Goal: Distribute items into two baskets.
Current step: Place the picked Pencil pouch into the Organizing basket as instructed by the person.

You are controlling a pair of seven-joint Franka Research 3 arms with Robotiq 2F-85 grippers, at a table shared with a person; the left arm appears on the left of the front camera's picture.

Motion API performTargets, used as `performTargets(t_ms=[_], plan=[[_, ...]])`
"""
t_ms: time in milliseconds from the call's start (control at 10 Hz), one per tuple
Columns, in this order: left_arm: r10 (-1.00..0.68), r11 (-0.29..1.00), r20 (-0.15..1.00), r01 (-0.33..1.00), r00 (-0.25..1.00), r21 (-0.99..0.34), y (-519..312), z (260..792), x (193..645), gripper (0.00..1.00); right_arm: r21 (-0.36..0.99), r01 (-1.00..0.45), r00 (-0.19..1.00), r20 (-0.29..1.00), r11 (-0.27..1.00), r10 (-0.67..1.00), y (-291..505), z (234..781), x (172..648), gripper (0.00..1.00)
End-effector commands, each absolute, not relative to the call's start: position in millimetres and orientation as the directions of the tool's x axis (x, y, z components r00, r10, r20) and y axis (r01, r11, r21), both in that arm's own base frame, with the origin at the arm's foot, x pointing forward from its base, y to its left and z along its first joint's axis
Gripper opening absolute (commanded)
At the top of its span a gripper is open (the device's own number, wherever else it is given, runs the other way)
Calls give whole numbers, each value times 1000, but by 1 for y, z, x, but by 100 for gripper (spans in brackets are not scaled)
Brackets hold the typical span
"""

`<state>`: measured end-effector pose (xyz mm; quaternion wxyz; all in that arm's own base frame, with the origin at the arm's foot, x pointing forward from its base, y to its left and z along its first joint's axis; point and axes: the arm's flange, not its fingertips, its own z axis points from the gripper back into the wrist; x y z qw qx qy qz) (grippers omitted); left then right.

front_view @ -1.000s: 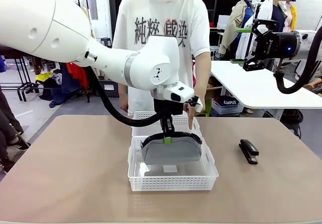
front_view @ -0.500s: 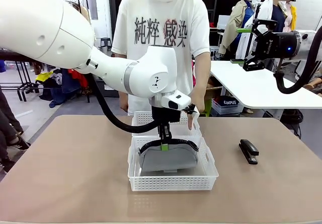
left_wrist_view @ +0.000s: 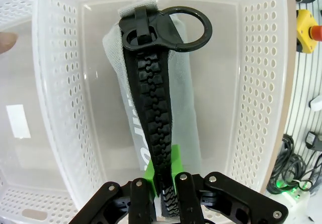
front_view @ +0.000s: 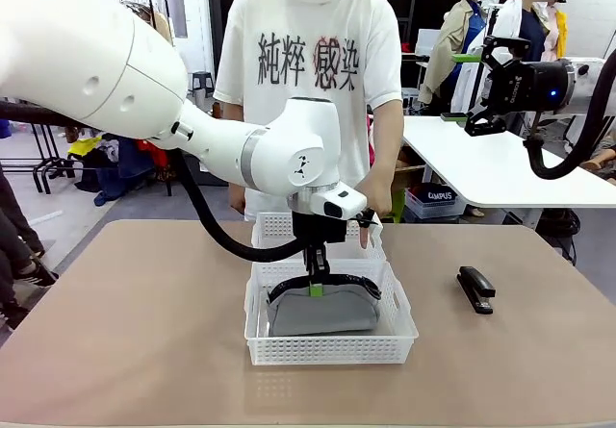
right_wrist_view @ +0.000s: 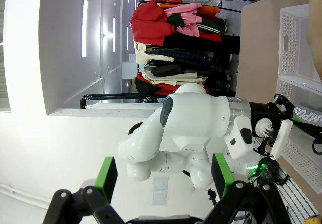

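Sinking, the pouch (front_view: 322, 314) settled into the near basket (front_view: 327, 353), left gripper (front_view: 315, 289) still clenched on its zipper (left_wrist_view: 153, 108); right gripper (right_wrist_view: 163, 181) hung released; 1 item nearly placed.

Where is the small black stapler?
In the front view, the small black stapler lies on the beige table, at the robot's right, apart from the nearer white plastic basket.

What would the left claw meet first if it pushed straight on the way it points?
The left claw points down into the grey pouch, gripped by its zipper; beneath that, probably the floor of the near basket.
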<state>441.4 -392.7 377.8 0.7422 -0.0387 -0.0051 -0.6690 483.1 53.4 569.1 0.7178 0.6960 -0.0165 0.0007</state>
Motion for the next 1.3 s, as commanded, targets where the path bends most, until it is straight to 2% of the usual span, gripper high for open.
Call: performTargets(t_ms=[0, 400, 1200], plan=[[-993, 86, 76, 995, 90, -55, -389, 379, 440, 21, 999, -27, 999, 28, 32, -24, 53, 571, 483, 100], [-991, 101, 80, 992, 106, -70, -391, 379, 438, 98, 999, -27, 999, 28, 32, -24, 53, 571, 483, 100], [-990, 111, 72, 990, 117, -81, -386, 396, 438, 100, 999, -27, 999, 28, 32, -24, 53, 571, 483, 100]])
